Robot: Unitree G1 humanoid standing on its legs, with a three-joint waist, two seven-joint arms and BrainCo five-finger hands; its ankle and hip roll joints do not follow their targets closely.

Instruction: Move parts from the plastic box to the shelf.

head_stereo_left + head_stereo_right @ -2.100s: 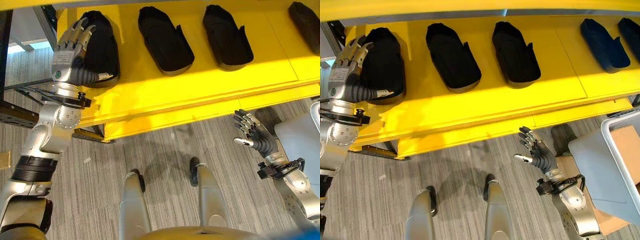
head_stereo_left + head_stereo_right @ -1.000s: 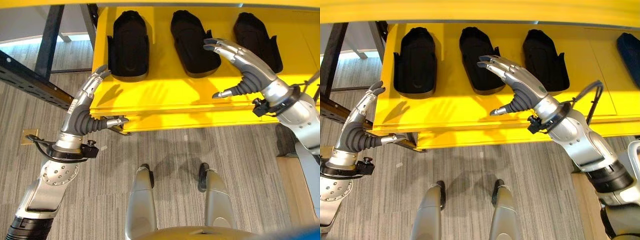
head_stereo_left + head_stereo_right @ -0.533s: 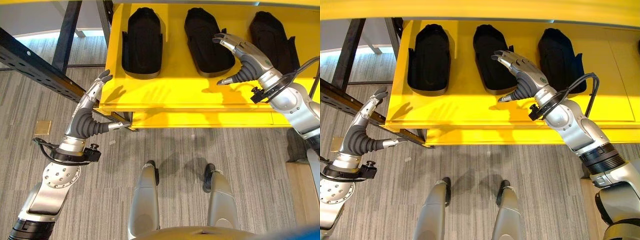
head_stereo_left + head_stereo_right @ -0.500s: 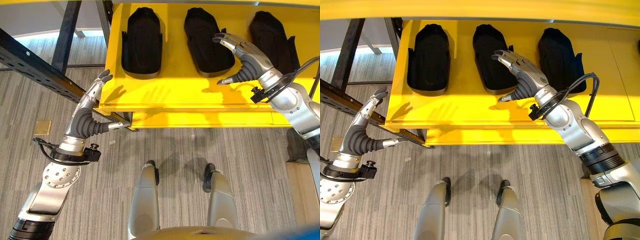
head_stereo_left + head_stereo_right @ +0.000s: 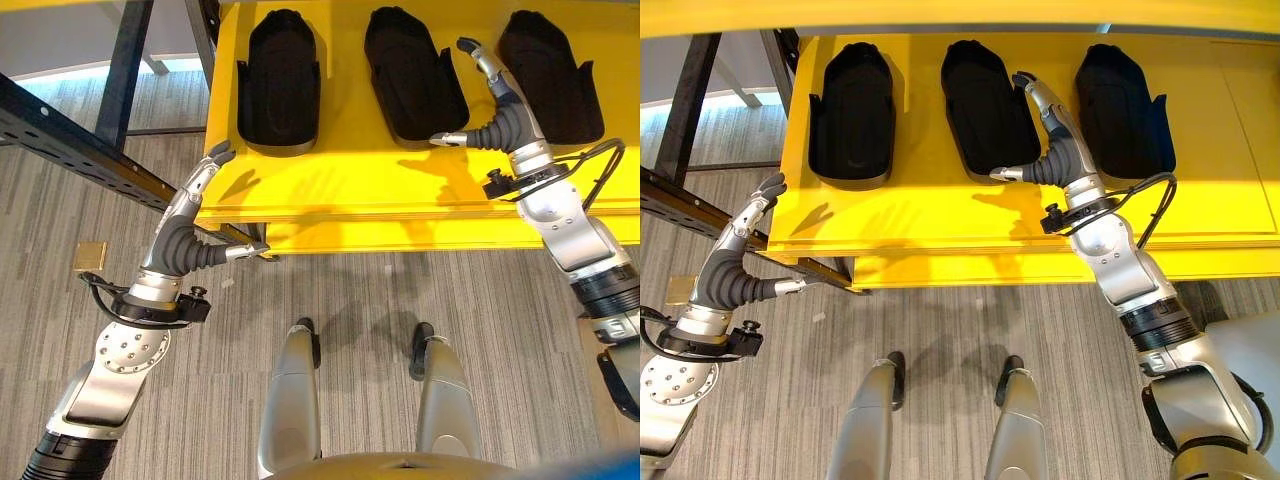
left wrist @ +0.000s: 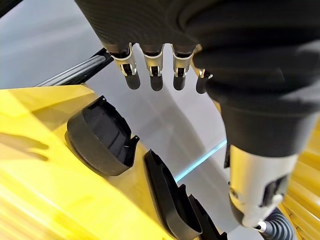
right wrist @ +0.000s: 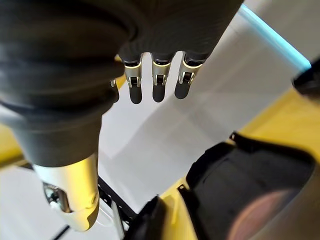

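1. Reaching with the right hand over the yellow shelf, fingers straight and spread, thumb pointing toward the middle black part, holding nothing.
2. Hanging with the left hand just off the shelf's left front corner, fingers extended and relaxed, empty.
3. Lying in a row on the shelf: left part, middle part, right part, all apart from each other.
4. Failing to tell whether the right fingertips are touching the middle part or hovering beside it.
5. Cropping the shelf at its right edge.
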